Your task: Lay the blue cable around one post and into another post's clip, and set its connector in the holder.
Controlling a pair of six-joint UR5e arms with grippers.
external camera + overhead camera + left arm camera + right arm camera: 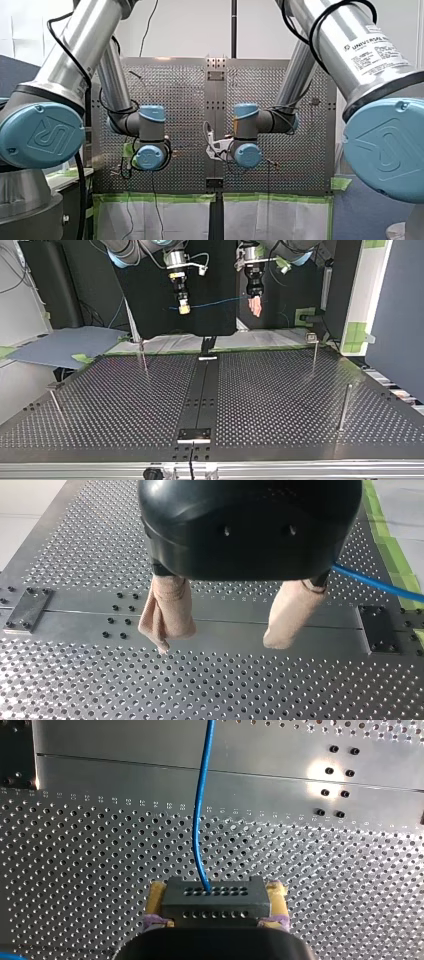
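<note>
my right pincer (pixel 216 892) clamps the connector (pixel 215 904) high above the table (pixel 75 870).

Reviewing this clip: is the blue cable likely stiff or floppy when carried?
Probably flexible, slightly springy: the blue cable bows gently from the connector clamped in my right gripper. Likely light: in the top view it runs toward my left gripper with little sag.

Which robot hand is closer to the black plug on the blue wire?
Right. My right gripper is shut on the connector; my left gripper hangs open, apart from it, further along the blue cable.
</note>
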